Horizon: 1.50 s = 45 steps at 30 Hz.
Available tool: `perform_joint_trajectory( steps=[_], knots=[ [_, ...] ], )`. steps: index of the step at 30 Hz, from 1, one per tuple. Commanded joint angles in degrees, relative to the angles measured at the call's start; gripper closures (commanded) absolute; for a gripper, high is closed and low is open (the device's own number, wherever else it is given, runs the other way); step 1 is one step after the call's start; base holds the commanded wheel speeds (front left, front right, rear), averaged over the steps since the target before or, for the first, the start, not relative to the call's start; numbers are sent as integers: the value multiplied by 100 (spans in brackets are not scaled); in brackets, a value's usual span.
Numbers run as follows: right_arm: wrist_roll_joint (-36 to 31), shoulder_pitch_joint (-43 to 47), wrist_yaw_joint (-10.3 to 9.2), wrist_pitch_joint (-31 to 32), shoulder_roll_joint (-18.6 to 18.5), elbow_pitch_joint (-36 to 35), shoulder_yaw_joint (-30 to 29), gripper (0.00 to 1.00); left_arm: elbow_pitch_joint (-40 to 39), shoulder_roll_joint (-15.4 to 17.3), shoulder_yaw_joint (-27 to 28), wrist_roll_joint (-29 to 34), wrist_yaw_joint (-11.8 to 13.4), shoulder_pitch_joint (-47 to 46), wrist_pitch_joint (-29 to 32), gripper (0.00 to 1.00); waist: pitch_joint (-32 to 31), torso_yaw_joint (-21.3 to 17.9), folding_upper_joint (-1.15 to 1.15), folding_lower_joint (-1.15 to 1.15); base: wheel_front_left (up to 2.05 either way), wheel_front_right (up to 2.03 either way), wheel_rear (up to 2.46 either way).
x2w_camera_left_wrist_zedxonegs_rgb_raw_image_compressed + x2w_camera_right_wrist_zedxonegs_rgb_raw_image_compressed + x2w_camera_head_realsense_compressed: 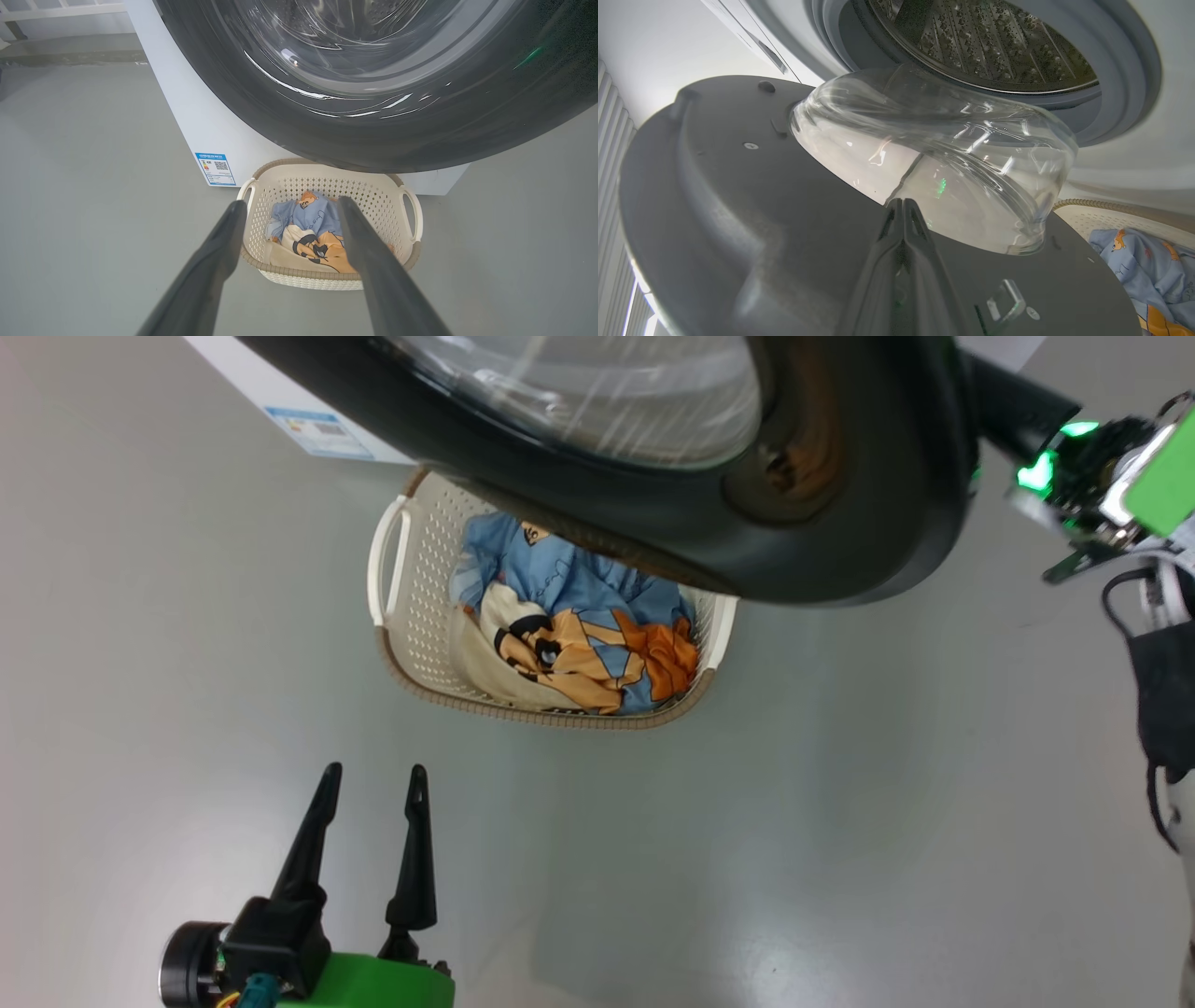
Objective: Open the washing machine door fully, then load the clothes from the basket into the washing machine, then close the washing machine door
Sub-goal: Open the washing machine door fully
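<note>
The washing machine door [840,541] stands partly open, its black rim hanging over the basket [411,681]. Clothes [579,635] in blue, orange and cream lie inside the basket. My left gripper [374,775] is open and empty above the floor, short of the basket [327,179] and pointing at the clothes [303,219]. My right gripper [902,205] is shut, its tips against the door's dark inner face [714,186] beside the glass bowl [948,154]. Beyond it the steel drum [985,42] is open. In the head view the right fingers are hidden behind the rim.
The white washing machine [196,116] carries a blue label [216,169] at its lower corner, just behind the basket. Grey floor [794,821] spreads around. My right arm's wrist [1074,457] and black cables [1162,691] sit at the right edge. A white railing [60,9] stands far left.
</note>
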Motion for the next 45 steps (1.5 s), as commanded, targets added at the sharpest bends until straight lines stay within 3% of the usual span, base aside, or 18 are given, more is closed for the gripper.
perform_joint_trajectory(
  steps=[1, 15, 45],
  knots=[
    [-34, 182, 10, 55, 114, -201, 117, 100, -83, 73, 211, 13, 16, -83, -36, 0, -77, -66, 0, 0, 0, 0, 0],
    [17, 898, 10, 57, 510, -426, 621, 100, 55, 73, 366, -87, -47, -45, -36, 0, -654, -269, 0, 0, 0, 0, 0],
    [20, 2093, 10, -386, 1351, -289, 1474, 100, 409, 73, 280, -281, -202, 126, -36, 0, -1636, -84, 0, 0, 0, 0, 0]
  ],
)
